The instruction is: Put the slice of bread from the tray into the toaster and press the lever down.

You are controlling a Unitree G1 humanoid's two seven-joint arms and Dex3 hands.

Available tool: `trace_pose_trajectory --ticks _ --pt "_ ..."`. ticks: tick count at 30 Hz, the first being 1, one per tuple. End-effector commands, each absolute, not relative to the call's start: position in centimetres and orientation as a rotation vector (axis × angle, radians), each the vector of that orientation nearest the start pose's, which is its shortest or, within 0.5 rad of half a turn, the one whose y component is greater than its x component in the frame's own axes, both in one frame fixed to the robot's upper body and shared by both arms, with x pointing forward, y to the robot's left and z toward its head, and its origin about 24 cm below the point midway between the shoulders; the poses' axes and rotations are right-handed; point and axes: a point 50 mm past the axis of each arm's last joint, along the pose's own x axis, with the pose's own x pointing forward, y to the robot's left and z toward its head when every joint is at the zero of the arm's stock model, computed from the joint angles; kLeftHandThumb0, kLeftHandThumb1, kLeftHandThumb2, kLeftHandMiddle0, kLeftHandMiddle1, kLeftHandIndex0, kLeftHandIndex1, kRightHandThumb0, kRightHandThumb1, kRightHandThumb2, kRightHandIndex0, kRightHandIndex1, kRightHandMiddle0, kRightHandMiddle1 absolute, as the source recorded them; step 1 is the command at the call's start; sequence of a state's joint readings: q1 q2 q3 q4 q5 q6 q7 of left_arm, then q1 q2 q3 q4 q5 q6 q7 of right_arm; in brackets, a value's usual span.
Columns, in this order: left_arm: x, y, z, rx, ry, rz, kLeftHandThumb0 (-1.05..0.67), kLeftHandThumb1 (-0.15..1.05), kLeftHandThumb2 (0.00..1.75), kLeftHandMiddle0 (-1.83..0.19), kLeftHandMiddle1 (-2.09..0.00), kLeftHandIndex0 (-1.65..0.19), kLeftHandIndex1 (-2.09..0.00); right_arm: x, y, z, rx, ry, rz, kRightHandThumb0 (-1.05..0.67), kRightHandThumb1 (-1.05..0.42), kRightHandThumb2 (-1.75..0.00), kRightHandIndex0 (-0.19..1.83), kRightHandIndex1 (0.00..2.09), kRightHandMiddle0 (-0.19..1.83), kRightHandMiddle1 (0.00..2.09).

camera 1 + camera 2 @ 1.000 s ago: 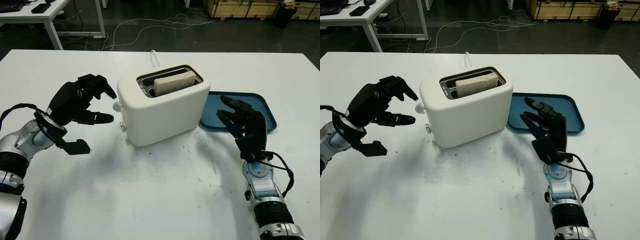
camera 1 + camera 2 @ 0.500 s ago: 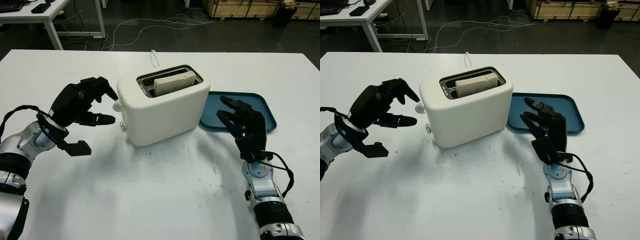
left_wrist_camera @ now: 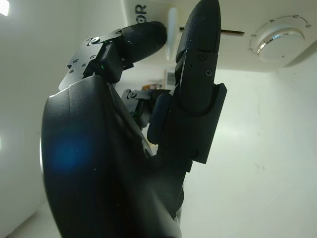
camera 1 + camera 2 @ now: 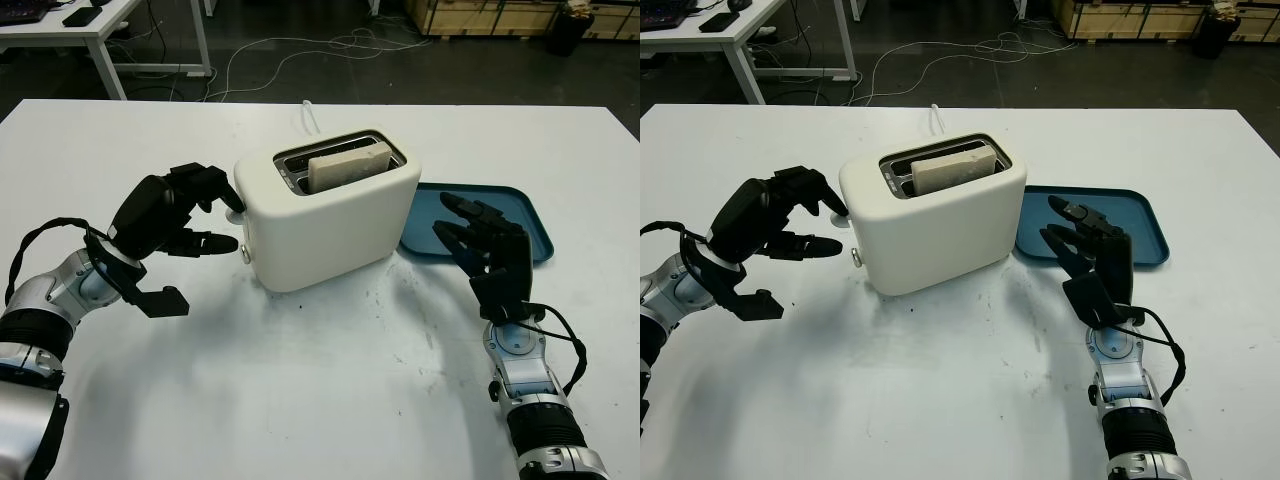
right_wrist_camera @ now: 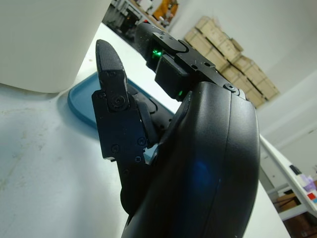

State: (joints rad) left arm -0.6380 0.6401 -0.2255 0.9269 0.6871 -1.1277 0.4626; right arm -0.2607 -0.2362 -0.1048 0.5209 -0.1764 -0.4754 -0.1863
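A cream toaster [image 4: 330, 215] stands mid-table with the slice of bread [image 4: 347, 165] upright in its slot, the top edge sticking out. My left hand [image 4: 228, 220] is at the toaster's left end, upper fingers [image 4: 215, 190] over the lever knob [image 4: 840, 219] and thumb below it beside the dial [image 3: 279, 38]. In the left wrist view the white lever [image 3: 172, 27] sits between the fingertips; I cannot tell whether they touch it. The blue tray [image 4: 515, 205] lies right of the toaster. My right hand [image 4: 470, 225] is open, raised over the tray's near edge.
The toaster's white cord [image 4: 310, 115] runs off behind it. The white table [image 4: 300, 400] ends at a dark floor with cables, another desk at the back left and wooden crates at the back right.
My left hand has moved right, from a short way off the toaster until its fingers reach the lever knob. The right hand, toaster and bread have not moved.
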Motion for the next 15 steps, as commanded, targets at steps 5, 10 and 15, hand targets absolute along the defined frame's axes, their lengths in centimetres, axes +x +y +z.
trace_pose_trajectory --ticks 5,10,15 --pt "31.73 21.19 11.75 1.031 -0.890 -0.262 -0.67 0.92 0.14 -0.38 -1.75 -0.24 -1.47 29.26 -21.60 4.62 -0.347 -0.221 -0.190 -0.42 -0.92 -0.11 1.04 0.00 0.87 0.00" --pt "31.79 21.04 11.50 1.043 -0.931 -0.216 -0.63 0.92 0.18 -0.30 -1.75 -0.12 -1.50 29.24 -21.58 4.46 -0.350 -0.217 -0.183 -0.44 -0.92 -0.11 1.04 0.00 0.86 0.00" --pt "31.83 20.95 11.29 1.052 -0.948 -0.202 -0.63 0.92 0.21 -0.26 -1.75 -0.08 -1.52 29.22 -21.53 4.38 -0.343 -0.215 -0.175 -0.46 -0.92 -0.12 1.03 0.00 0.86 0.00"
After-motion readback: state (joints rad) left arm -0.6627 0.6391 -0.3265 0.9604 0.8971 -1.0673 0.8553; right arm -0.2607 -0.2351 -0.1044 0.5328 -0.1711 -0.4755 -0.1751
